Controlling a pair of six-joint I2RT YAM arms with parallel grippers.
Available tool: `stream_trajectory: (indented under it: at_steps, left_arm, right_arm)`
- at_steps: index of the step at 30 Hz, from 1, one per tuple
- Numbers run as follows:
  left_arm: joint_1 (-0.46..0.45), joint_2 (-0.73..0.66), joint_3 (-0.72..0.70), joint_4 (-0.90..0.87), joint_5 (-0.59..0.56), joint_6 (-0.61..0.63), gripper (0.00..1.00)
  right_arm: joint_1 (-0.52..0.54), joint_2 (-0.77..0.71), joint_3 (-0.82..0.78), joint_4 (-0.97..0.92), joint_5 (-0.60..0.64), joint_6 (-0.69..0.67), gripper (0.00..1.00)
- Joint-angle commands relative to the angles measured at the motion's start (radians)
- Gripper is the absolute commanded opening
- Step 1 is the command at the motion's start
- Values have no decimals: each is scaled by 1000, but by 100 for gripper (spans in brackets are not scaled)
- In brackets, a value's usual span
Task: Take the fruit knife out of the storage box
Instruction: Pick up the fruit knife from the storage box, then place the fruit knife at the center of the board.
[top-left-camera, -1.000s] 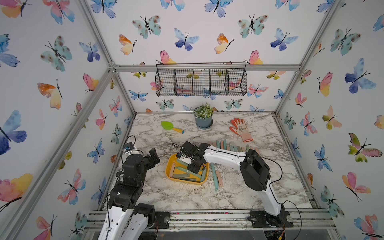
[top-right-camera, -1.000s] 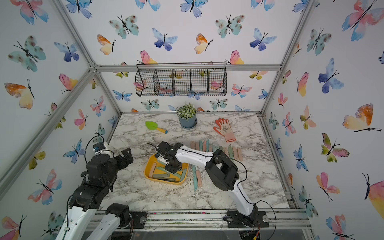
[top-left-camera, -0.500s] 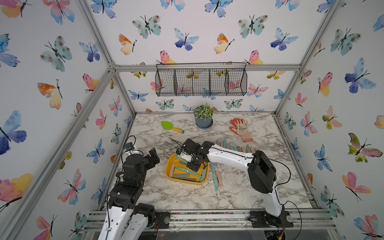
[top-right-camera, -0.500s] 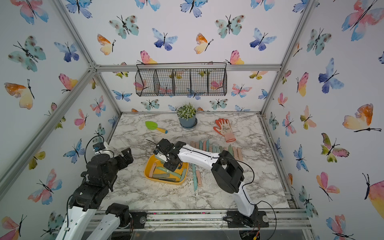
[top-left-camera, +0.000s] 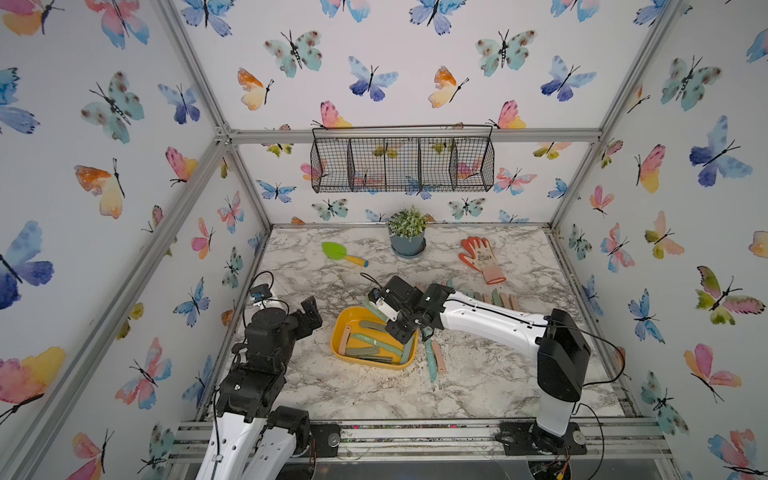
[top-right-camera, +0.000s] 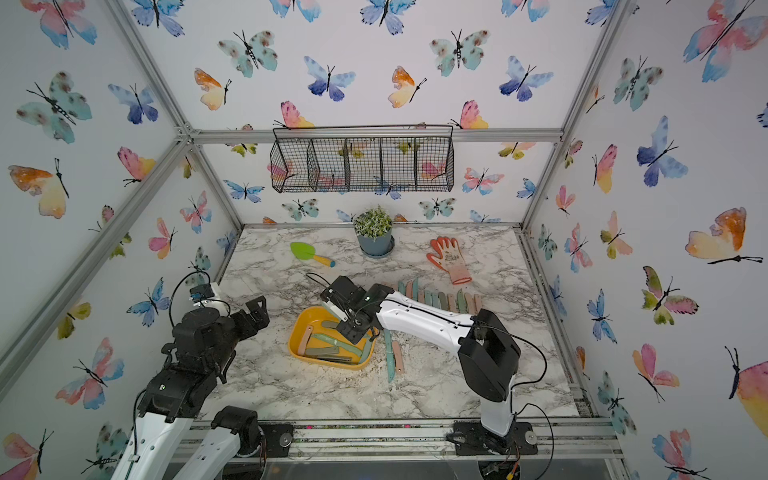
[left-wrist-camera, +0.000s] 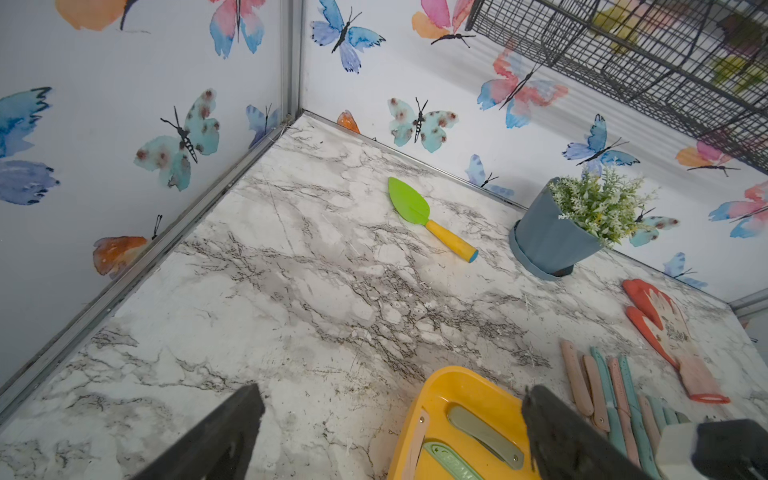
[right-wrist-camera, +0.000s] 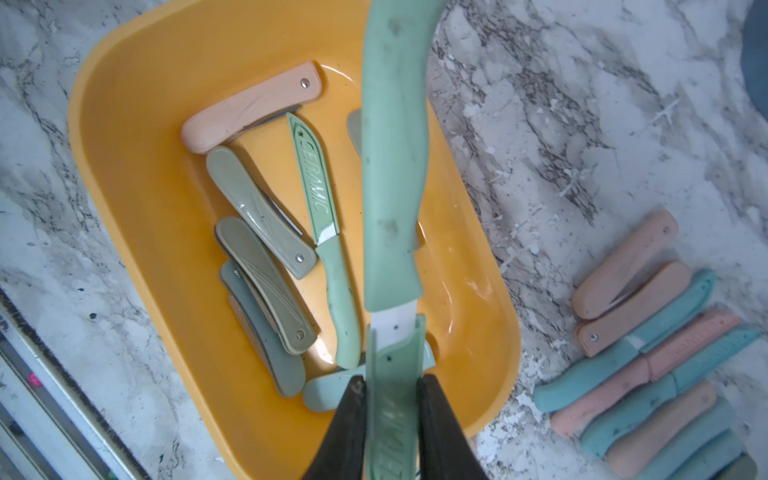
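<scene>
Near the middle of the marble table sits the storage box. The left gripper hovers just left of it, jaws wide, empty. The right gripper pinches 1 mint-green fruit knife by its sheathed blade, over the box.

garden odds on a marble desk
a black wire basket hangs on the butterfly-papered back wall. below it a potted plant stands upright near the desk's far edge, with a green trowel with a yellow handle lying to its left and an orange glove flat to its right.
</scene>
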Motion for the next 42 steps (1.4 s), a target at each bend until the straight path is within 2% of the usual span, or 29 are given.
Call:
stream_trajectory:
  at_steps: [1,10,17,22,32,42]
  left_arm:
    - [-5,-13,-5,48,114,55,98]
    - [-41,-3,-10,63,166,70,98]
    - [-46,-6,-12,64,160,66,98]
    - [-50,-6,-11,61,149,63,98]
    - [-56,-13,-12,57,134,59,98]
    - [-59,-10,-11,57,132,59,98]
  right_arm:
    - [-20,-81,-72,-27,47,101,23]
    - [-97,-327,-372,-11,64,309,23]
    - [-144,-491,-650,108,-24,482,23]
    - [-146,-508,-749,171,-69,538,23]
    - [-153,-469,-840,293,-134,587,24]
    - [-179,-400,-832,327,-155,577,24]
